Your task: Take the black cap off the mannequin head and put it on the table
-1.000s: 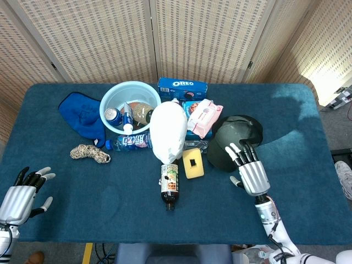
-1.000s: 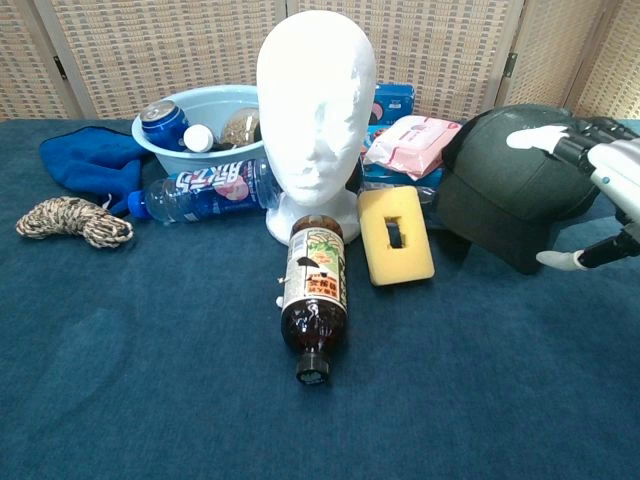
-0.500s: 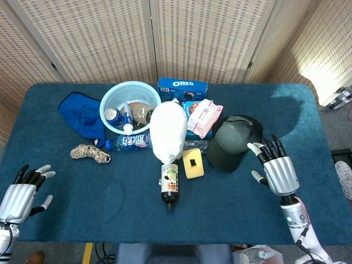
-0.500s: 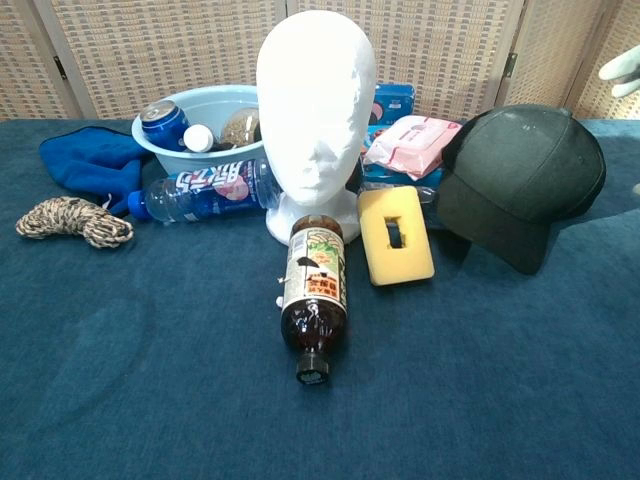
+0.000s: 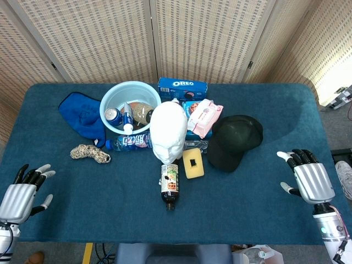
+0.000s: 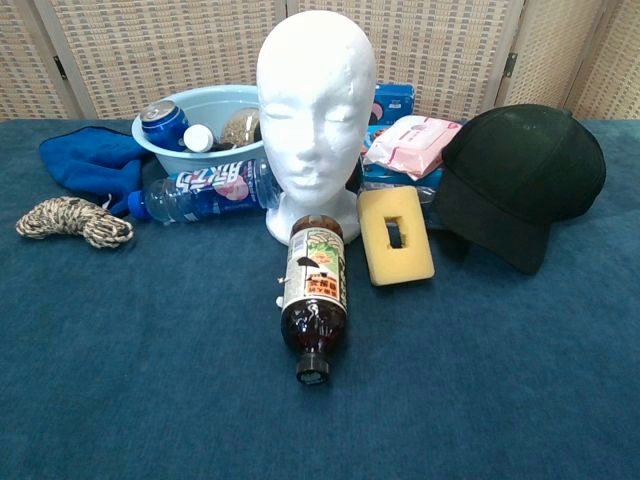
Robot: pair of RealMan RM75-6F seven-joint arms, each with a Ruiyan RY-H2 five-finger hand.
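Black cap (image 6: pixel 525 180) on table (image 6: pixel 480 380), beside bare white mannequin head (image 6: pixel 315 100).

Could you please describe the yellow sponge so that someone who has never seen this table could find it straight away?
Start at the white mannequin head standing mid-table. In the chest view, just to its right and left of the black cap, lies the yellow sponge, propped up at a tilt. It is the only yellow thing there, a flat rounded block with a rectangular slot through its middle.

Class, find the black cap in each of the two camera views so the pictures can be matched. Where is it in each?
Head view: black cap lies on the table, right of centre.
Chest view: black cap at the right edge, mid-height.
Shared landmark: the yellow sponge just left of it.
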